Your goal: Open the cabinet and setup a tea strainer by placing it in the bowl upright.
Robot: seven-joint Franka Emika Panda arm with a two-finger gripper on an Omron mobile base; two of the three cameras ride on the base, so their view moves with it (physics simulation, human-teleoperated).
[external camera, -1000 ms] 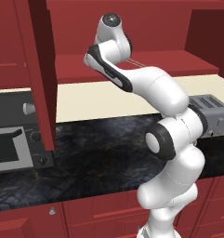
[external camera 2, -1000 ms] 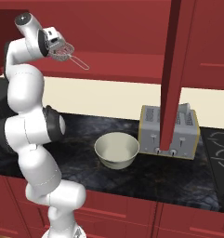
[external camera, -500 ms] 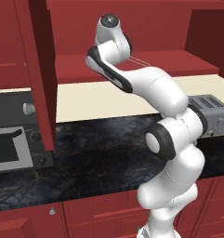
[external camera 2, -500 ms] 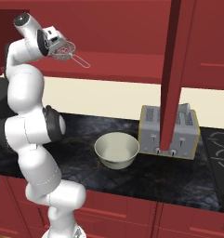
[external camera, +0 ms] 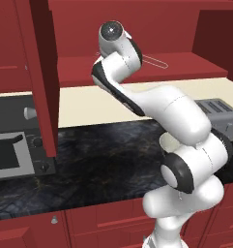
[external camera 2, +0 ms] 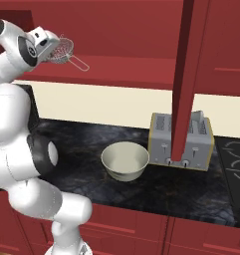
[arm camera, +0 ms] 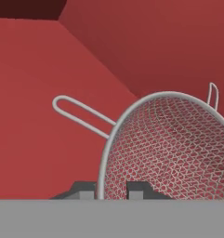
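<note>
The strainer [external camera 2: 63, 50] has come up a little off the cabinet [external camera: 137, 68] shelf since a second ago, and the pincer [arm camera: 111, 189] has finished tightening on its rim; in the hand view the two dark tips sit either side of the wire rim, closed on it; so I judge the pick done and the carry down to the bowl [external camera 2: 125, 160] the next step; the cabinet doors already stand open, one edge-on at the left in the left base view, the other edge-on in front of the toaster [external camera 2: 181, 141] in the right base view; the strainer is held high at the far left of the right base view, just above the shelf, tilted, its handle pointing right and slightly down; it is a silver mesh basket with a thin rim, a long loop handle and a small hook opposite; the bowl stands empty on the table, just left of the toaster, well below the strainer.
</note>
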